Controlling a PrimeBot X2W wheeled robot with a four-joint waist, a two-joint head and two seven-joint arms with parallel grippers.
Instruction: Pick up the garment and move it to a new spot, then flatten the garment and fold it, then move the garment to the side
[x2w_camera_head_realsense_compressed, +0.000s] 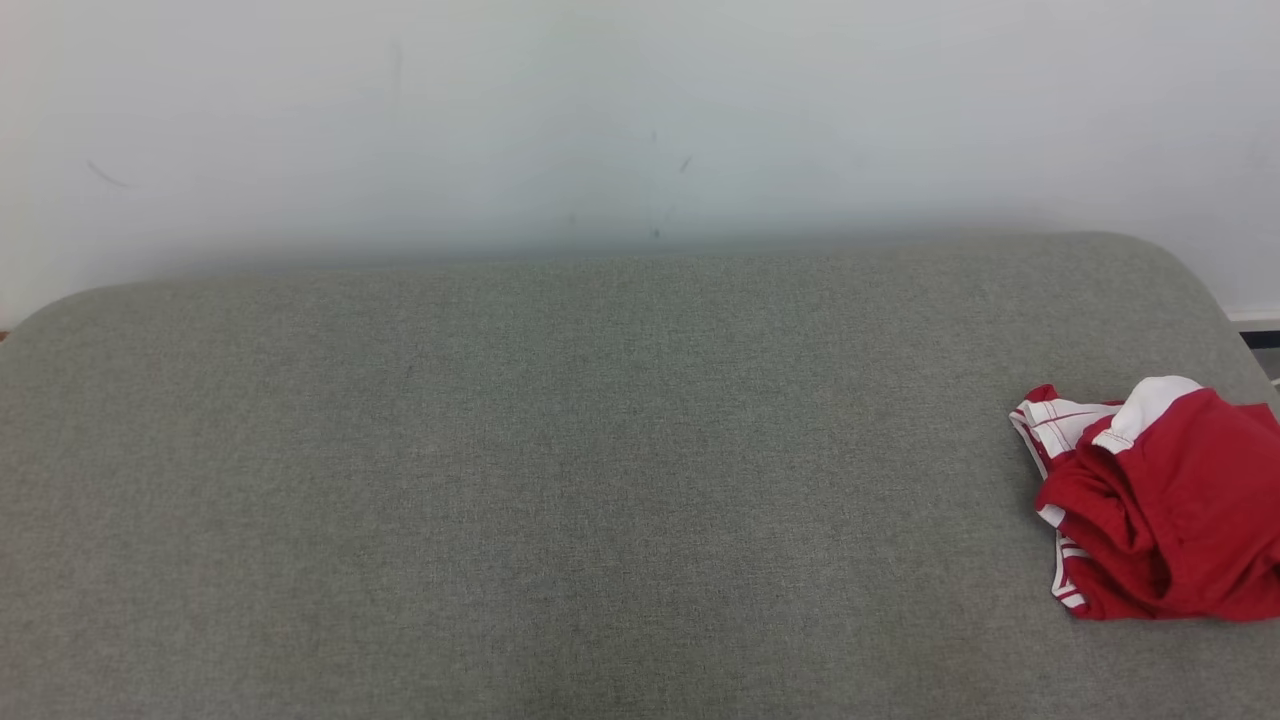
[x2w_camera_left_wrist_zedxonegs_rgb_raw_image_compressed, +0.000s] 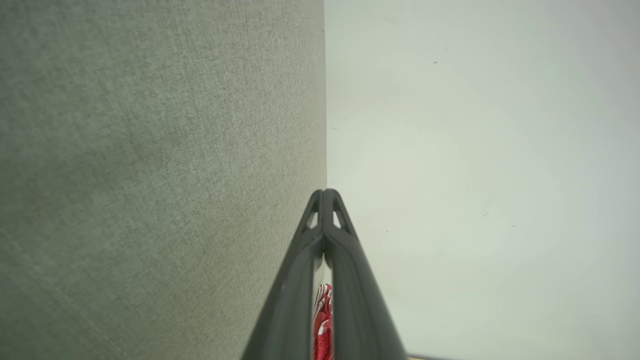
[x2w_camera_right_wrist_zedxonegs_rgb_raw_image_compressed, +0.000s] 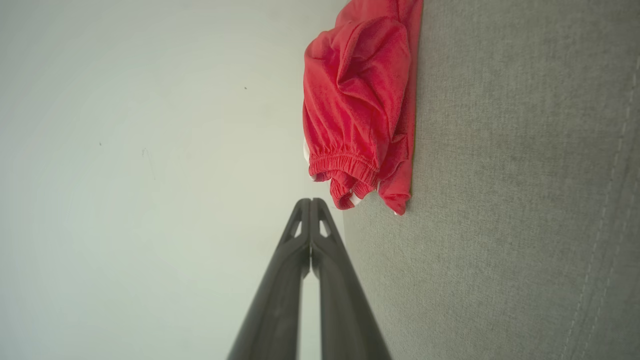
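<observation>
Right gripper (x2w_camera_right_wrist_zedxonegs_rgb_raw_image_compressed: 311, 201): fingers pressed together, holding nothing.
Left gripper (x2w_camera_left_wrist_zedxonegs_rgb_raw_image_compressed: 325, 192): also closed and empty.
Risk: closed fingers would likely shove the heap off the edge, and pinching a single layer could leave the rest trailing.
Garment (x2w_camera_head_realsense_compressed: 1165, 510): crumpled red-and-white heap at the grey cushion's (x2w_camera_head_realsense_compressed: 600, 450) right edge, near the right gripper's tips but not touching.

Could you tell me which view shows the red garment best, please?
The right wrist view: the garment is close and sharp, elastic edge clear, cropped at the top. The head view shows it crumpled, cut by the right edge; the left wrist view, a sliver between the left pincer's fingers.
</observation>
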